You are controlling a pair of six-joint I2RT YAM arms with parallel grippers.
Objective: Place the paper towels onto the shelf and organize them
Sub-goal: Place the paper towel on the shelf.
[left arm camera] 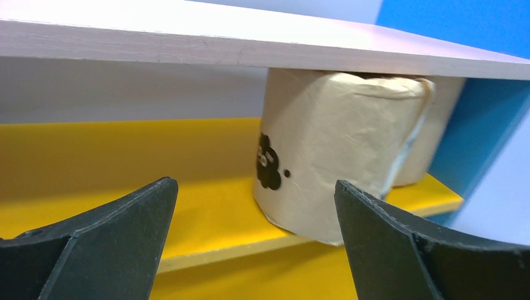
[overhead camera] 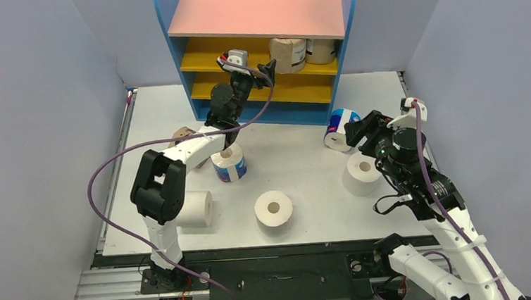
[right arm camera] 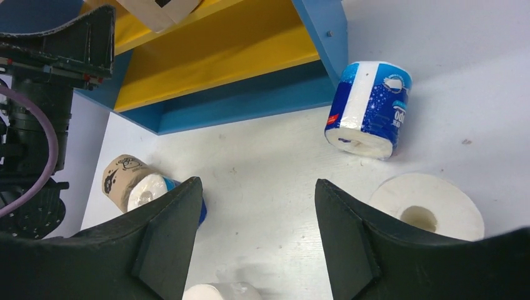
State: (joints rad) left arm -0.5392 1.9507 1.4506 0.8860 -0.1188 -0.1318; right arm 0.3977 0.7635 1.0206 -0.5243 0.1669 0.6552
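The shelf (overhead camera: 257, 15) stands at the back, with two tan paper towels (overhead camera: 288, 54) (overhead camera: 321, 49) upright on its upper yellow board (left arm camera: 125, 162). My left gripper (overhead camera: 260, 70) hovers open and empty in front of that board, the nearer tan roll (left arm camera: 331, 162) just beyond its fingertips. My right gripper (right arm camera: 257, 181) is open over bare table, nothing between its fingers. A blue-and-white roll (right arm camera: 369, 106) lies on its side by the shelf's right foot. An upright white roll (right arm camera: 428, 206) sits below the gripper.
On the table are a white roll (overhead camera: 274, 209) at the front middle, another (overhead camera: 197, 208) behind the left arm, an upright blue-and-white roll (overhead camera: 229, 164) and a tan roll (overhead camera: 183, 136) on its side. Grey walls close both sides.
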